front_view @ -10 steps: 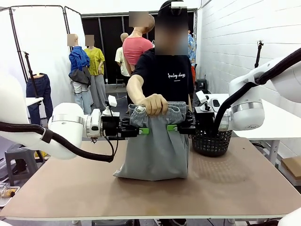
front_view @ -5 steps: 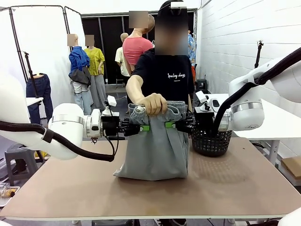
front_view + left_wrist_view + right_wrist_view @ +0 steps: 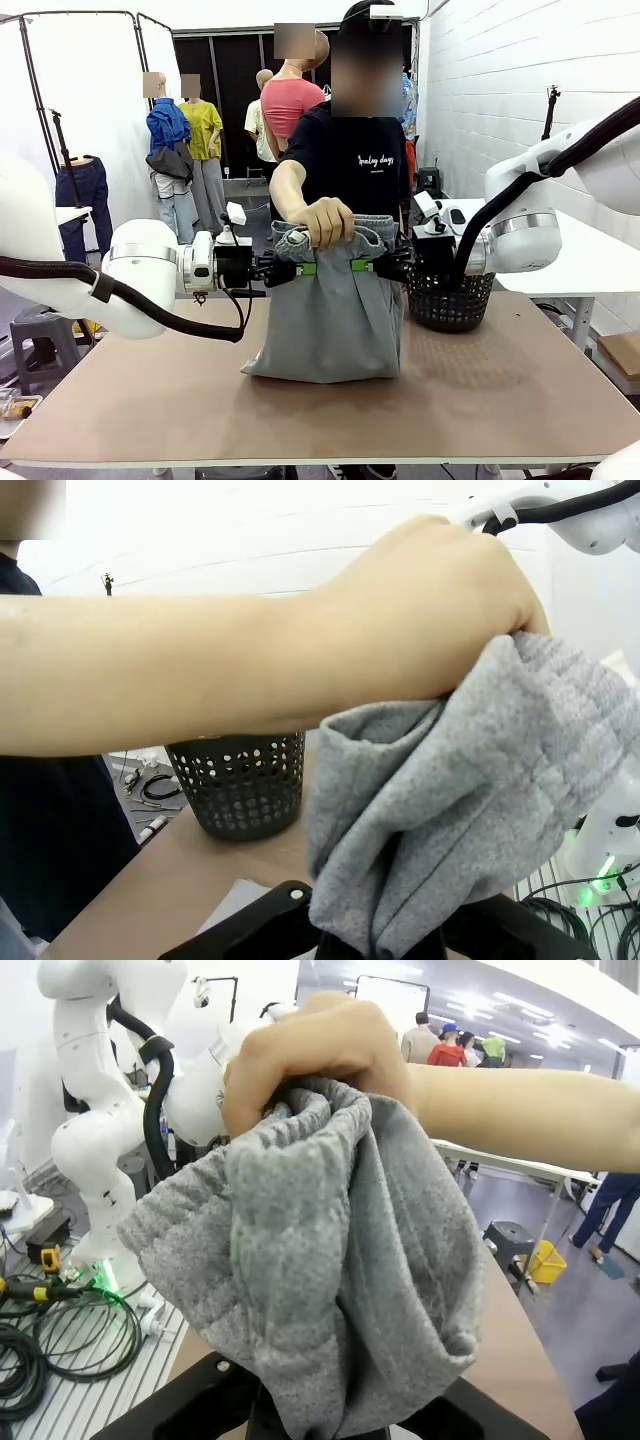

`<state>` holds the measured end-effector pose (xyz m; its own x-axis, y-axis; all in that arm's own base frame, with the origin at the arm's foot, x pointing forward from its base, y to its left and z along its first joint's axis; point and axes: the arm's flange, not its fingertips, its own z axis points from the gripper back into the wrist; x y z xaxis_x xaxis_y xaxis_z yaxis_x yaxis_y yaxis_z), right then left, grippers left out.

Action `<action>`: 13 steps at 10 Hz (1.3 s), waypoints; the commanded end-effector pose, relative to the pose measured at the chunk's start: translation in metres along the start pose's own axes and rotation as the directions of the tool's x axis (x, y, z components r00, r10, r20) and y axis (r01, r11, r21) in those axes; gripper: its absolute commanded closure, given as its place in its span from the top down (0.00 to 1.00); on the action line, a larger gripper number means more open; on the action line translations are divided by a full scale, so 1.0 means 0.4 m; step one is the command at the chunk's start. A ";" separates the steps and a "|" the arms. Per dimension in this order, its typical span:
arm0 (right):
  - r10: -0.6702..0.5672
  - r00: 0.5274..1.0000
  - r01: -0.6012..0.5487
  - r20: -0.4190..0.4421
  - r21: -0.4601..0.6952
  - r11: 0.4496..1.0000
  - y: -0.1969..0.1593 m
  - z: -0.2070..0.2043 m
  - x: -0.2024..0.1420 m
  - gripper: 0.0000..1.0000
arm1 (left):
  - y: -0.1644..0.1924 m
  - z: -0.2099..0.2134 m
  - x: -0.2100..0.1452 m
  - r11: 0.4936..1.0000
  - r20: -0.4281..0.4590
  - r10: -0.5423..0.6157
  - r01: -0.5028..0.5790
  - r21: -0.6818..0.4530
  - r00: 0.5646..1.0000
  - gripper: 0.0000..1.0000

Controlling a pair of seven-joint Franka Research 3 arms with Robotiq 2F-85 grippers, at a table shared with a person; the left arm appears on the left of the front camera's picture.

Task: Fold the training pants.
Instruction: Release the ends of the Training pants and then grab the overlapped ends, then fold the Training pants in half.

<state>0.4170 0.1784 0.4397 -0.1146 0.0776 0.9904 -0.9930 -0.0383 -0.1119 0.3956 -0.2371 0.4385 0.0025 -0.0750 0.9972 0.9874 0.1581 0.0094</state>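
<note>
Garment: training pants (image 3: 330, 310) hung upright mid-counter (image 3: 500, 390), hem bunched on the surface, waistband at 12 o'clock in the person's hand (image 3: 328, 220).
Left gripper (image 3: 305, 268): pinched tight on the waistband from 9 o'clock.
Right gripper (image 3: 362, 266): clamped on it from 3 o'clock.
Risk: shallow bites could slip if the hand let go; uneven pulls would skew the fold; basket (image 3: 450, 300) at 3 o'clock might snag.

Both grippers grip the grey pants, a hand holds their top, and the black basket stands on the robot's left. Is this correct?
No: the black basket stands on the robot's right, as the front view shows. The rest is correct.
</note>
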 end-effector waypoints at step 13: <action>-0.017 1.000 0.017 0.020 -0.009 1.000 0.010 0.002 -0.008 0.00 | -0.004 -0.003 0.001 1.000 -0.012 -0.006 0.006 0.001 1.000 0.00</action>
<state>0.4158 0.1770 0.4359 -0.1055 0.0769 0.9914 -0.9940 -0.0370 -0.1029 0.3950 -0.2373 0.4357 0.0059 -0.0841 0.9964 0.9875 0.1574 0.0075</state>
